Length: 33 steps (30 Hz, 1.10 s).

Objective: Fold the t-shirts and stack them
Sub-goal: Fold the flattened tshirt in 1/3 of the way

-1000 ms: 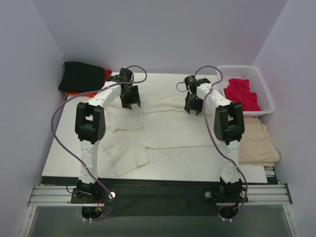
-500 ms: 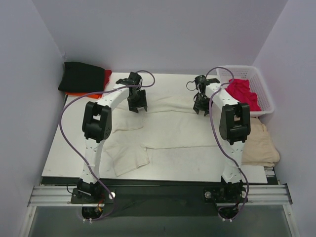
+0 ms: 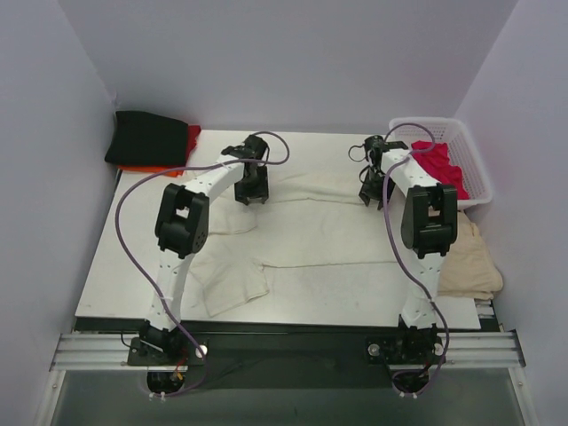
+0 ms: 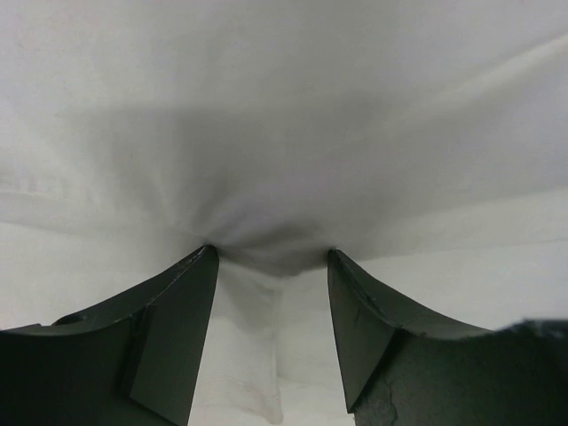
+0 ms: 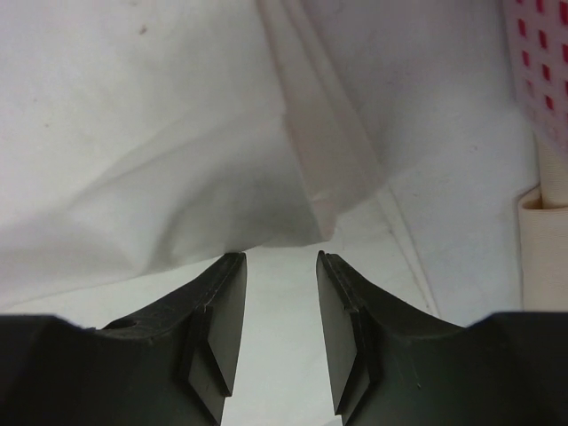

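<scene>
A large cream-white t-shirt (image 3: 311,240) lies spread on the table, its far part folded over. My left gripper (image 3: 251,188) stands open over the fold's left end. In the left wrist view, the left gripper (image 4: 271,253) has its tips down on the white cloth (image 4: 284,115), with a pucker between them. My right gripper (image 3: 371,191) is open at the fold's right end. Seen from the right wrist, the right gripper (image 5: 281,256) has the shirt's lower layer between its jaws and the cloth edge (image 5: 160,160) just beyond them. A folded black t-shirt (image 3: 146,138) rests on an orange-red one (image 3: 192,135).
A white lattice basket (image 3: 475,164) at the back right holds a crimson t-shirt (image 3: 435,169); its wall (image 5: 537,53) shows close to my right gripper. A beige cloth (image 3: 466,257) lies off the table's right edge. Walls close in on both sides.
Both grippers have moved to the right along the fold. The right jaws have narrowed slightly.
</scene>
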Available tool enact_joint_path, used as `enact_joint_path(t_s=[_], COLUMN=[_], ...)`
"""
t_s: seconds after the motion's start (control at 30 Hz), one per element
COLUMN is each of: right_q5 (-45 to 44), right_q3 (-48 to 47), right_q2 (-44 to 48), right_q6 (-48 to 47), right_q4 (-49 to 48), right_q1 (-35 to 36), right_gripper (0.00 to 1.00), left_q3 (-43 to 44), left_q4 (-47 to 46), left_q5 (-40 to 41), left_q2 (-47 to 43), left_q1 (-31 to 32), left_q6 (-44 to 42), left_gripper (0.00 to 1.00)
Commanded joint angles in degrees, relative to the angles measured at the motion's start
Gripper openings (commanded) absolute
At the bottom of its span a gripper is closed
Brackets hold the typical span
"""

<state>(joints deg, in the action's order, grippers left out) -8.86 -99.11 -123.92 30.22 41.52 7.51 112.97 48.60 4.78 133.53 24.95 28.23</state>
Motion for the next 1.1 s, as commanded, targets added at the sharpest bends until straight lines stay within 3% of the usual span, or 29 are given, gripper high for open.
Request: enact_joint_path(t_s=[0.0,0.23,0.73,1.07], right_q5=[-2.12,-3.35,0.25,2.18], right_q3=[-0.38,-1.96,-7.59,-4.51], right_q2=[3.68,3.86,0.09,-1.24], right_q6=[1.07,1.07,2.3,2.92], right_q4=[2.6,2.52,1.9,1.37], right_q1=[-0.83,-1.09,-0.83,0.23], right_gripper=[0.38,0.38,0.37,0.3], left_q3=[-3.45,-6.97,-10.66,-11.1], left_q4=[1.15,2.47,1.59,1.32], left_q5=[8.4,10.78,7.62,5.16], left_q2=[0.5,-0.38,-2.84,-2.93], left_q1=[0.1,-0.08,-1.74,-3.06], left_q6=[-1.77,-2.12,-2.21,-1.95], left_gripper=[0.64,0.64,0.64,0.64])
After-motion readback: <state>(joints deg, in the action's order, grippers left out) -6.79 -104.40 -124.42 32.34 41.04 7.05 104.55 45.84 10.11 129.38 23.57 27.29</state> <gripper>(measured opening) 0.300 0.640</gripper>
